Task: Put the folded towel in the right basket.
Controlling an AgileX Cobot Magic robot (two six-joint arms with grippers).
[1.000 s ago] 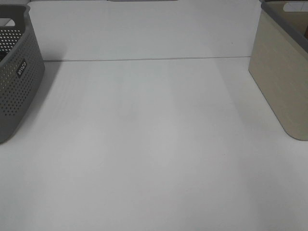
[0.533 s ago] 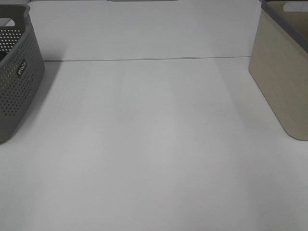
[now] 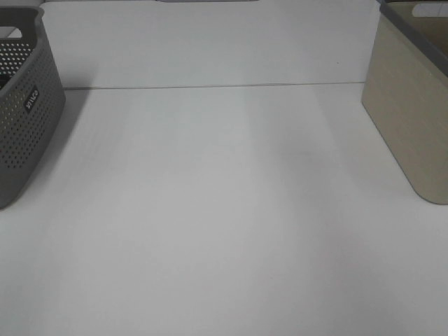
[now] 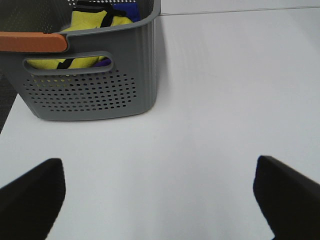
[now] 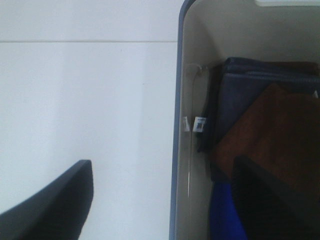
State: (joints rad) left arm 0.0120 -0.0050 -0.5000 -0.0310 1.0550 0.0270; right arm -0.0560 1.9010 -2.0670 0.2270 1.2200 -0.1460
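Beige basket holds folded towels, grey basket yellow cloth; both jaws spread.

Our white table carries a grey perforated basket at left, a beige basket at right

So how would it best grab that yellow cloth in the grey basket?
Probably from above, through the open top: the grey basket's walls block any sideways reach. The left gripper, open now, could pinch the yellow cloth at its bunched upper part, which lies exposed near the rim.
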